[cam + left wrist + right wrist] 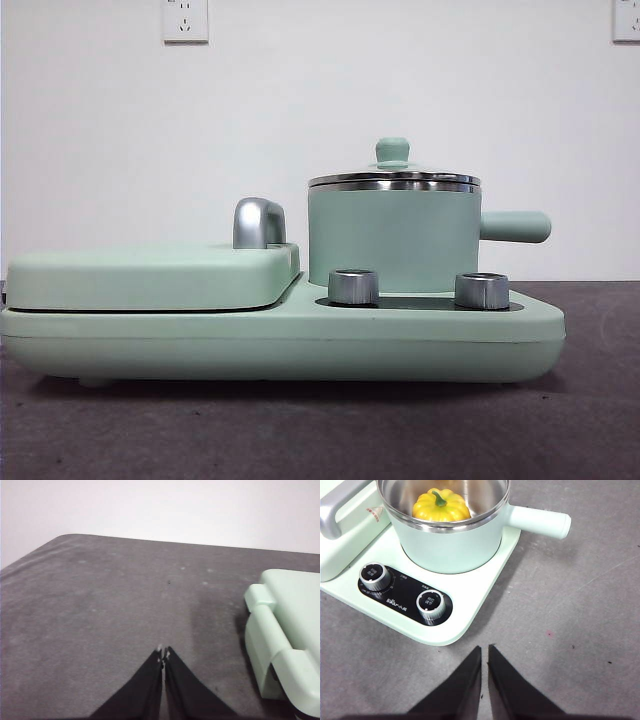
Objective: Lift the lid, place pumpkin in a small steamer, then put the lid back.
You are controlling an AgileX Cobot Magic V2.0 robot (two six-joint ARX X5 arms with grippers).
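The mint-green small steamer [392, 240] stands on the right half of the cooker base, its stubby handle pointing right. The lid [393, 181] sits on it, steel rim on the pot's rim and green knob on top. In the right wrist view the yellow pumpkin [440, 507] with a green stem lies inside the small steamer [450, 545]. My right gripper [485, 648] is shut and holds nothing, above the grey table just off the cooker's knob corner. My left gripper [163, 651] is also shut on nothing, over bare table beside the cooker's other end. Neither arm shows in the front view.
A flat mint-green griddle cover [150, 275] with a steel handle [258, 222] fills the cooker's left half. Two steel dials [353, 286] [481, 290] stand on the base [280, 345] in front of the pot. The griddle's end [285, 630] lies near my left gripper.
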